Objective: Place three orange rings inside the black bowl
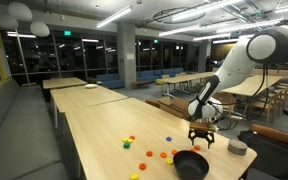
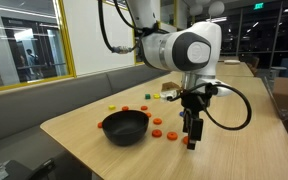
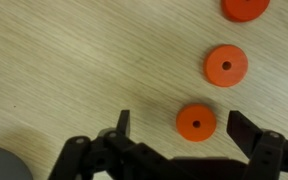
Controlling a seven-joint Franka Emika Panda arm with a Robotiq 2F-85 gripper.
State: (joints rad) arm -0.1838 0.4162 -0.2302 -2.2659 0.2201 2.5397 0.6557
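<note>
Your wide-open gripper (image 3: 179, 130) is straddling an orange ring (image 3: 196, 122), lining up the pick. Next you should be lowering, closing, then carrying to the black bowl (image 2: 125, 127) at nine o'clock.

A long wooden table (image 1: 94, 125) carries small yellow pieces (image 1: 131, 139). A grey round container (image 1: 238, 146) stands near its edge, and a grey bench (image 1: 24, 125) runs beside it.

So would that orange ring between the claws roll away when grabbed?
Probably not: the orange ring lies flat on the table, so rolling seems unlikely unless it is tipped on edge. It looks small, stiff and likely light, so a nudge may slide it. Lying so low, it may be fiddly to pinch.
</note>
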